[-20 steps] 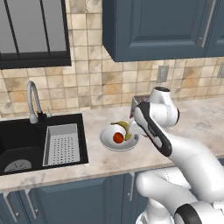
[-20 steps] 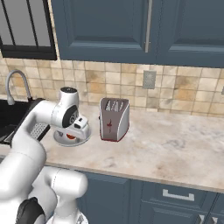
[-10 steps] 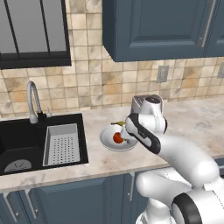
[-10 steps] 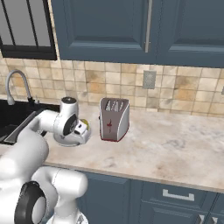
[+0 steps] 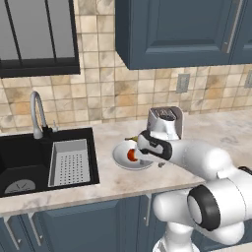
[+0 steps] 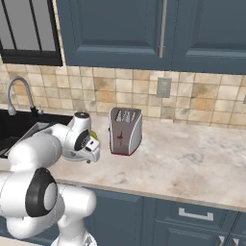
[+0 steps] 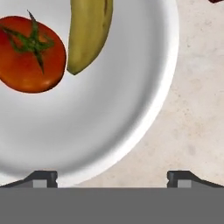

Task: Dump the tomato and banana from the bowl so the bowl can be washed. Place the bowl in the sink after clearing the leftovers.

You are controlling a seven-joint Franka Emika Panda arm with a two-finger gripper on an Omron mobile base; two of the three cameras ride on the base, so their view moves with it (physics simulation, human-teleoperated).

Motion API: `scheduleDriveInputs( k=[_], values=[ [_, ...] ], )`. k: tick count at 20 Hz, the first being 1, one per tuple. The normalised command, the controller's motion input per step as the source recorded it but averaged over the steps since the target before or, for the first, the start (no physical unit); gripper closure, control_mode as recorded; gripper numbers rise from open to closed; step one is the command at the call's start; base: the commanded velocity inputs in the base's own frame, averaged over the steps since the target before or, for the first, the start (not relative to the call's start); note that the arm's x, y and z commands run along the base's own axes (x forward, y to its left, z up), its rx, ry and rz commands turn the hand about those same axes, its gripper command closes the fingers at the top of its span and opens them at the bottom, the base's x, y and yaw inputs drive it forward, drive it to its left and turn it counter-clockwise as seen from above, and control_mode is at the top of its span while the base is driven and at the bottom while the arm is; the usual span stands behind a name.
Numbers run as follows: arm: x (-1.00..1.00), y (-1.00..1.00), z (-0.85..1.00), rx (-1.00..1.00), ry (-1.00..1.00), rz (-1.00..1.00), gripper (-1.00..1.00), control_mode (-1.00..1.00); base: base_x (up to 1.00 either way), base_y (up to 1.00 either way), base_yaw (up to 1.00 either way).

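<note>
The pale glossy bowl sits on the counter between the sink and the toaster. In it lie the red-orange tomato and the yellow banana. In the hand view the tomato lies at the upper left of the bowl, with the banana beside it. My gripper hangs open, low over the bowl's near rim. One fingertip is over the bowl's inside, the other over the bare counter outside. In the left base view the gripper is at the bowl's right edge. It holds nothing.
The black sink with its curved tap lies left of the bowl. A perforated grey tray sits in the sink's right part. The silver toaster stands just behind and right of the bowl. Bare marbled counter stretches to the right.
The hand has dropped from above and right of the bowl to just over its rim. The jaws have stayed open; bowl, tomato and banana have not moved.
</note>
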Motion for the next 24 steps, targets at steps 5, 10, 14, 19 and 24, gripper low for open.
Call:
scheduleDriveInputs(
  k=[5,10,14,19,24],
  values=[
    [0.25,0.0,-0.19,0.02,0.0,0.0,-1.0,-1.0,0.0,0.0,0.0],
    [0.23,0.0,-0.32,0.01,0.0,0.0,-1.0,-1.0,0.0,0.0,0.0],
    [0.33,0.04,-0.26,0.04,0.0,0.0,-1.0,-1.0,0.0,0.0,0.0],
    [0.1,0.03,-0.08,0.03,0.0,0.0,1.0,-1.0,0.0,0.0,0.0],
    [-0.01,0.0,0.01,0.0,-0.02,0.0,1.0,-1.0,0.0,0.0,0.0]
  ],
)
